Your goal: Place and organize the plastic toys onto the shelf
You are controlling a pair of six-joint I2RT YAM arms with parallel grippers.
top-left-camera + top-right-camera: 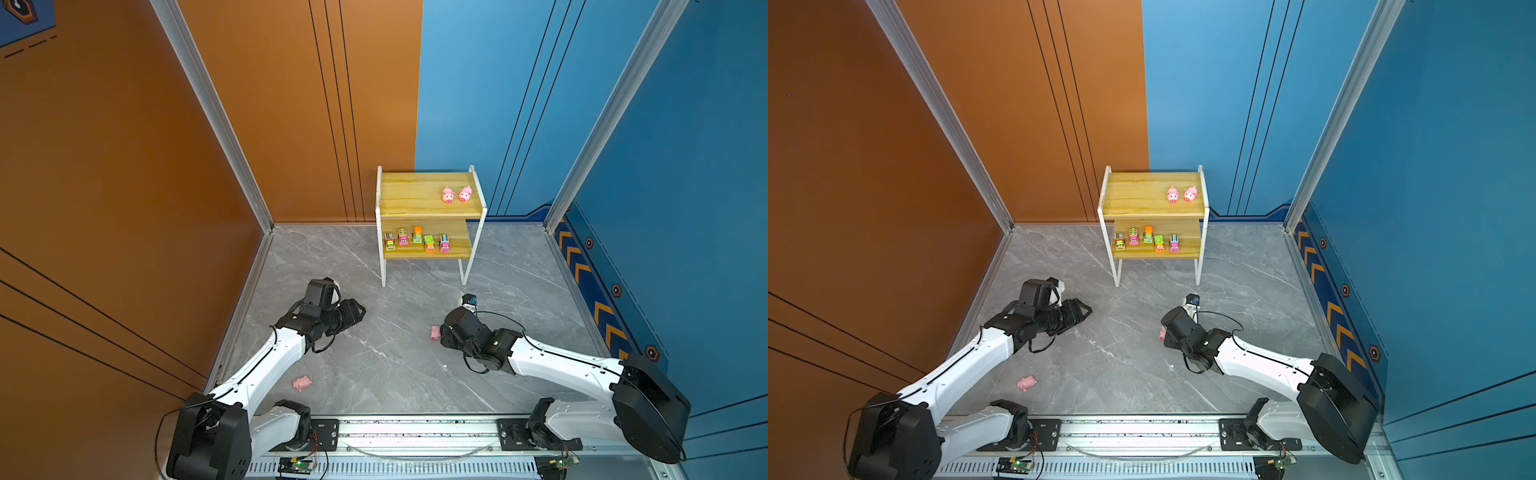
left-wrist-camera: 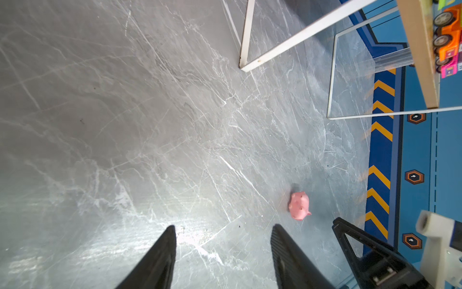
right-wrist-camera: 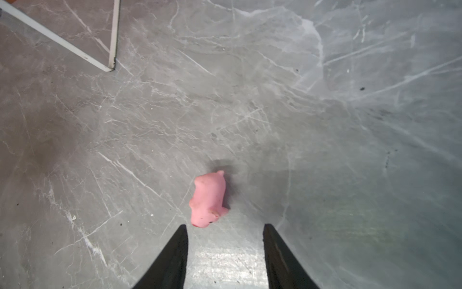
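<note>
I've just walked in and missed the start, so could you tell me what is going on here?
Two robot arms are sorting small toys onto a shelf. Five toy trucks sit on its lower board and two pigs on the upper. Two more lie on the floor: the near pig just ahead of the right gripper, whose jaws are open and not touching it, and the far pig beside the left arm. The left gripper is open and empty.

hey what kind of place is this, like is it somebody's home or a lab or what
Most likely a robot test cell, not a home: two arms are mounted on a metal rail, printed orange and blue wall panels in an aluminium frame box in the grey marble-look tabletop, and a small shelf holds toys.
</note>
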